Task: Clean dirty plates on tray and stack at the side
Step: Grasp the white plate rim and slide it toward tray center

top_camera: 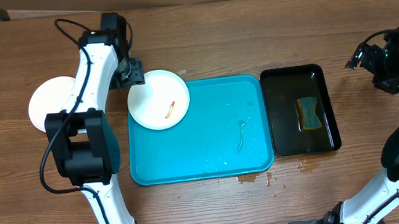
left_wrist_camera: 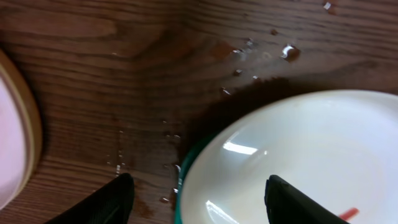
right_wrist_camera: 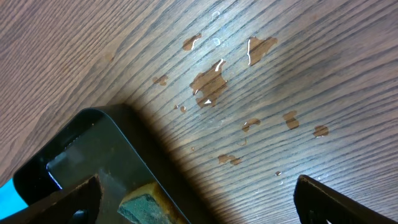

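A white plate (top_camera: 158,99) with a reddish-brown smear lies over the top-left corner of the turquoise tray (top_camera: 208,146). My left gripper (top_camera: 135,73) is open at the plate's far-left rim. In the left wrist view the two fingers (left_wrist_camera: 199,202) straddle the rim of the plate (left_wrist_camera: 292,149), one over wood and one over the plate. Another white plate (top_camera: 46,100) lies on the table at the left, partly hidden by the left arm; its edge also shows in the left wrist view (left_wrist_camera: 12,137). My right gripper (top_camera: 360,55) is open and empty at the far right.
A narrow black tray (top_camera: 283,114) right of the turquoise tray holds a yellow-green sponge (top_camera: 309,112); its corner and the sponge (right_wrist_camera: 144,206) show in the right wrist view. Water drops and brown smears lie on the wood (right_wrist_camera: 208,81) and below the tray's front edge (top_camera: 249,179).
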`<state>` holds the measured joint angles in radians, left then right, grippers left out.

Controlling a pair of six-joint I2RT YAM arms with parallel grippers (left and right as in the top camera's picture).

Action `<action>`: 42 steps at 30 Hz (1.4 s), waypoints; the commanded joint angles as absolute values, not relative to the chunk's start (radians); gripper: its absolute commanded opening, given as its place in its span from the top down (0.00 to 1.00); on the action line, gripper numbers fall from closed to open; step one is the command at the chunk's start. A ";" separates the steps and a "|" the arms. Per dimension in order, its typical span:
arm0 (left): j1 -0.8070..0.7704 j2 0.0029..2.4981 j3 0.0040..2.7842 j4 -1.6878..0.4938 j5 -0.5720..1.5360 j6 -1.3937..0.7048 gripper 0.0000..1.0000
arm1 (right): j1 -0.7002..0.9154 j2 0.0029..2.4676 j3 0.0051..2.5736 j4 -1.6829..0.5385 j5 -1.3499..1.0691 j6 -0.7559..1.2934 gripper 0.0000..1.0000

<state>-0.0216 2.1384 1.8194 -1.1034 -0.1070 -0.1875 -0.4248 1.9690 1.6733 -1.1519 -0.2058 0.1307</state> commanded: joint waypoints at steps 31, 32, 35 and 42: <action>-0.015 2.122 1.594 -1.043 0.094 -0.201 0.96 | -0.427 1.941 1.686 -1.148 -0.211 0.134 0.00; -0.015 2.122 1.594 -1.053 0.123 -0.189 0.96 | -0.427 1.941 1.686 -1.148 -0.211 0.134 0.00; -0.030 2.122 1.594 -1.085 0.191 -0.146 0.96 | -0.427 1.941 1.686 -1.148 -0.211 0.134 0.00; -0.119 2.122 1.574 -1.147 0.245 -0.146 0.96 | -0.427 1.941 1.686 -1.148 -0.211 0.134 0.00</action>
